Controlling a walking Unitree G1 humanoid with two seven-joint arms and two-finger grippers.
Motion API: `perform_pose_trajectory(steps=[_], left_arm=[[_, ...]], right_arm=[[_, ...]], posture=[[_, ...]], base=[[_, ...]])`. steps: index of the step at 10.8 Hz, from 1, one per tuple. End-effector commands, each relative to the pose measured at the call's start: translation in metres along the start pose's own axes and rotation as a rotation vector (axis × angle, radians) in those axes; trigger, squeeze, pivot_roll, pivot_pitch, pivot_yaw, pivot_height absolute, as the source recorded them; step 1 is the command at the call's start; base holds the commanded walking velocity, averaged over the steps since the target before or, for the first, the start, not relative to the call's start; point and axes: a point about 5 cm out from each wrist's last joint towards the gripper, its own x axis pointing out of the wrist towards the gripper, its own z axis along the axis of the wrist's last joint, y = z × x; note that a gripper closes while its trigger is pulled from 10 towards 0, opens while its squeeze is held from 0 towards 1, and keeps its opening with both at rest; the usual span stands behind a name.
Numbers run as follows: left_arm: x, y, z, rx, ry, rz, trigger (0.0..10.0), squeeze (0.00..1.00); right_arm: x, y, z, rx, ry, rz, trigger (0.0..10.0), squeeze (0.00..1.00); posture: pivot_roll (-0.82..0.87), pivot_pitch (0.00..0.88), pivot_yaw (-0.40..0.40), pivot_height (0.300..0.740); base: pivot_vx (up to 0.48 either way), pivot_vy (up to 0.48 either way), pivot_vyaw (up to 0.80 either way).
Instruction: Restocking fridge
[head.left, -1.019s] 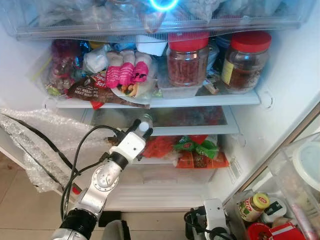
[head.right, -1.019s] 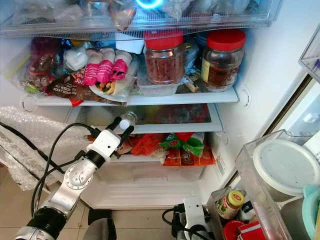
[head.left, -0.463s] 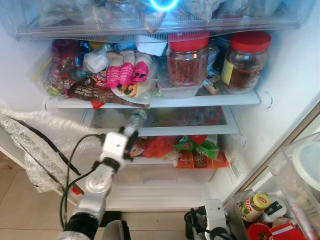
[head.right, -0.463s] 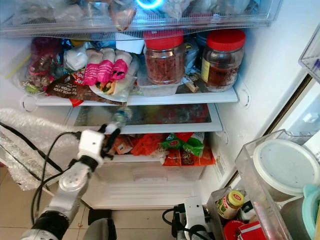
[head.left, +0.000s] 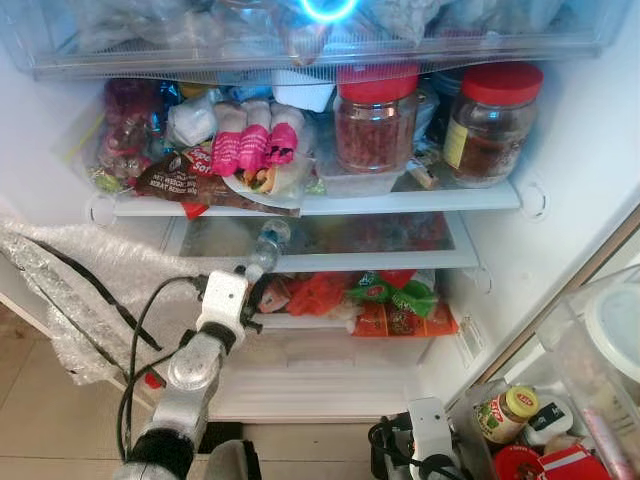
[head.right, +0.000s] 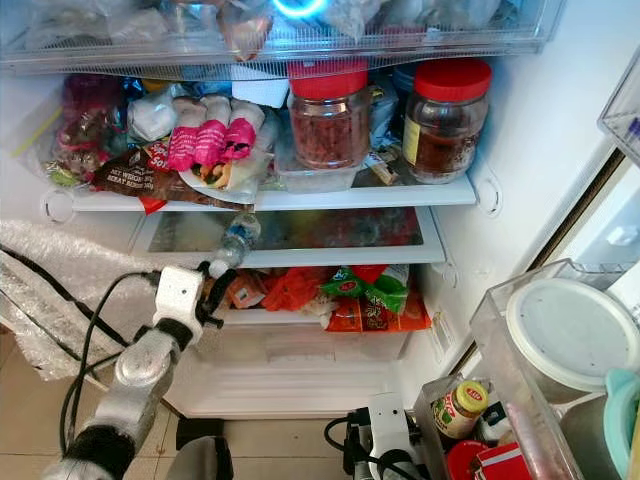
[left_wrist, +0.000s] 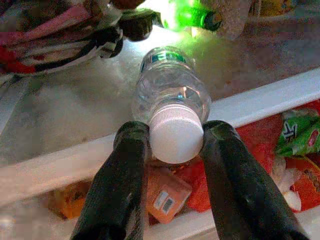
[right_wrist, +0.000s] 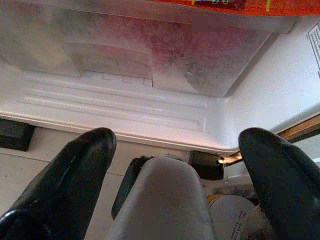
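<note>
Bottle at the fridge shelf
The left gripper clamps the cap of a water bottle lying on the glass shelf; the right gripper's fingers are spread apart.

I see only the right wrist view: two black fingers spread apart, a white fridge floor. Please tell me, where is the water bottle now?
Observer: The left gripper holds the water bottle by its white cap, at the front edge of the glass shelf.
Operator: Is the bottle standing up?
Observer: No, it lies tilted, base pointing into the fridge, cap toward the robot.
Operator: What is under that shelf?
Observer: Red and green snack packets lie in the compartment just below.
Operator: And above it?
Observer: Two red-lidded jars stand on the next shelf up.
</note>
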Motion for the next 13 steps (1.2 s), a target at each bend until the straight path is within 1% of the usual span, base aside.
perform_pose_trajectory(steps=[1,3,4,5,7,8,9,10,13], left_arm=[[0.001,-0.001,-0.004,-0.007,0.035,-0.001,10.0,0.0],[0.013,-0.002,0.005,-0.016,0.016,0.018,10.0,0.0],[0.017,-0.003,0.007,-0.017,0.019,0.02,10.0,0.0],[0.022,-0.005,0.006,-0.003,0.045,0.026,10.0,0.0],[0.029,-0.001,0.006,-0.02,0.085,0.077,10.0,0.0],[0.036,0.001,0.005,-0.048,0.133,0.105,10.0,0.0],[0.038,0.001,0.006,-0.053,0.141,0.103,10.0,0.0],[0.041,-0.002,0.004,-0.042,0.169,0.094,10.0,0.0],[0.04,-0.004,0.0,-0.065,0.189,0.099,10.0,0.0]], right_arm=[[-0.012,0.002,-0.029,0.018,0.119,-0.002,10.0,0.0],[-0.012,0.002,-0.029,0.018,0.121,-0.003,10.0,0.0],[-0.011,0.003,-0.029,0.018,0.121,-0.003,10.0,0.0],[-0.011,0.003,-0.029,0.02,0.121,-0.005,10.0,0.0],[-0.011,0.003,-0.028,0.021,0.12,-0.006,10.0,0.0],[-0.011,0.003,-0.028,0.021,0.122,-0.006,10.0,0.0],[-0.011,0.003,-0.028,0.022,0.122,-0.006,10.0,0.0],[-0.011,0.003,-0.028,0.023,0.122,-0.006,10.0,0.0],[-0.011,0.003,-0.028,0.023,0.123,-0.009,10.0,0.0]], posture=[[-0.14,0.085,0.037,0.61],[-0.14,0.085,0.039,0.61],[-0.14,0.085,0.039,0.61],[-0.14,0.086,0.042,0.61],[-0.14,0.085,0.042,0.61],[-0.14,0.085,0.043,0.61],[-0.14,0.085,0.044,0.61],[-0.14,0.085,0.044,0.61],[-0.14,0.084,0.046,0.61]], base=[[0.0,0.0,0.0],[0.0,0.0,0.0],[0.0,0.0,0.0],[0.0,0.0,0.0],[0.0,0.0,0.0],[0.0,0.0,0.0],[0.0,0.0,0.0],[0.0,0.0,0.0],[0.0,0.0,0.0]])
